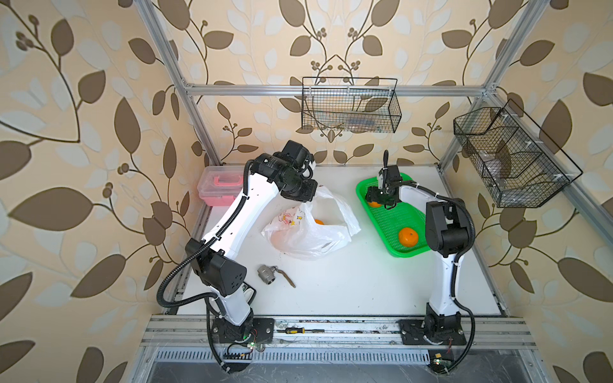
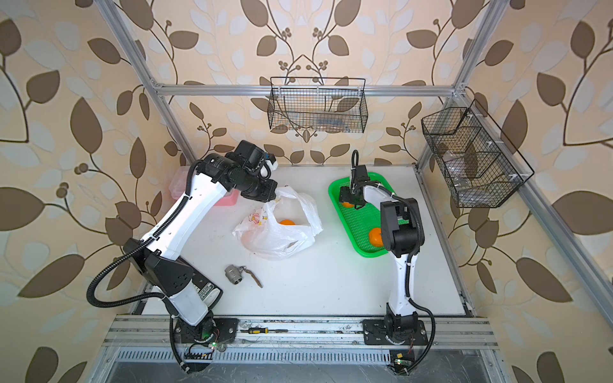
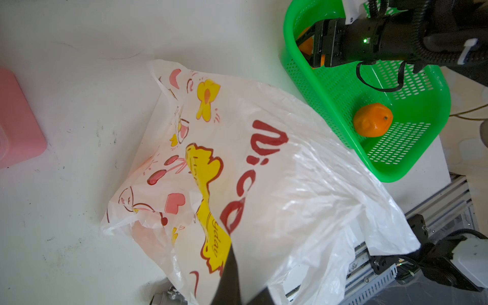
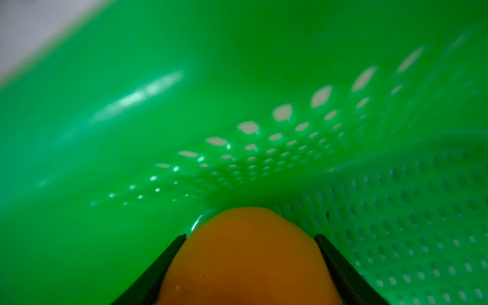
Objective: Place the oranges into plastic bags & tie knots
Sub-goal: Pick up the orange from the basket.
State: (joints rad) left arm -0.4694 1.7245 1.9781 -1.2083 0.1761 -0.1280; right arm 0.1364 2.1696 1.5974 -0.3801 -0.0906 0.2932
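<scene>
Orange [image 4: 248,264] nearest the lens sits between the right hand's closing fingers in the far left corner of the green basket [image 1: 409,254]; a second orange [image 1: 408,237] lies at its near end. Left hand [image 3: 239,287], clenched on the plastic bag [image 1: 308,232] rim, holds the mouth open on the bench [image 1: 348,285], one orange [image 1: 319,222] visible inside. Filling seems partway and no knot is tied; the film is thin, crinkled, translucent, printed red and yellow.

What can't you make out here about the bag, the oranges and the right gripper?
Plastic bag: both top views show one orange at its mouth; film hides any others.
Right gripper: wrist view blurred, fingers cut off by the edge; grip on the flanked orange unclear.
Wire basket contents: too small in top views.
</scene>
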